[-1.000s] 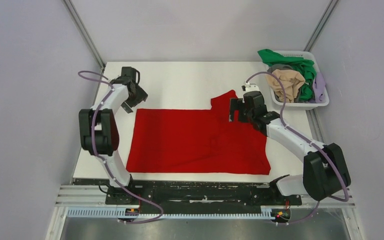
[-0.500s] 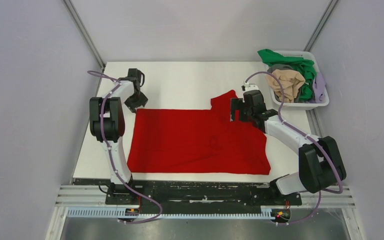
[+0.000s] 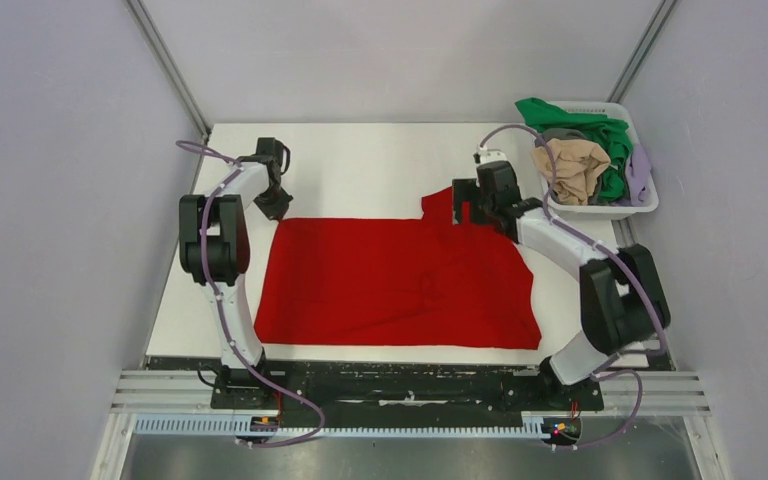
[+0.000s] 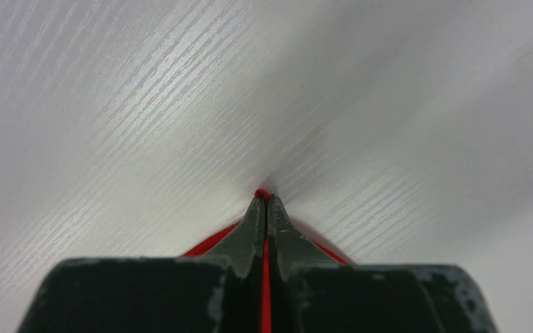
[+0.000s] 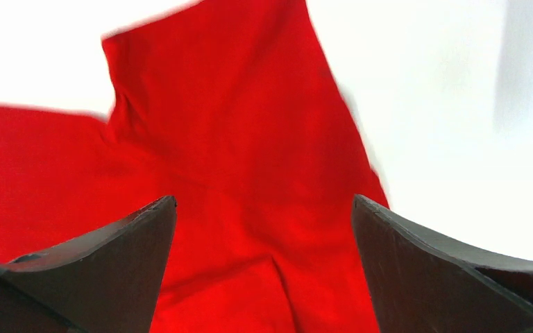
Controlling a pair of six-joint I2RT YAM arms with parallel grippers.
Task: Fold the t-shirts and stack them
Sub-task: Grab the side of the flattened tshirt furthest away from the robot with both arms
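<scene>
One big red t-shirt [image 3: 390, 285] was spread flat across the middle of the white desk [image 3: 360, 165]. Its near edge lay close to the arm bases, and one sleeve [image 3: 450, 205] was poked out at the far right.

At the far-left corner of the cloth, the left end effector [image 3: 278, 208] was found pressed down low. And what a tight pinch was shown in the left wrist view: the fingers [image 4: 250, 232] were closed together with only a thin red line of fabric caught between them.

Over on the other side, the right end effector [image 3: 463, 212] was held above the sleeve. In the right wrist view its fingers [image 5: 111, 257] were spread wide apart, with the red sleeve laid out between them and nothing gripped. The tips were not touching the cloth.

Four more t-shirts were heaped in the white slatted basket [image 3: 600, 208] at the far-right corner of the desk, just beside the right arm. A green shirt [image 3: 615, 135] was draped over the far rim and a beige shirt [image 3: 572, 165] was bunched on top at the near side. A grey shirt [image 3: 558, 133] was partly buried between them, and a lavender shirt [image 3: 640, 170] was hung at the right wall. The basket was seen apart from the red t-shirt.
</scene>
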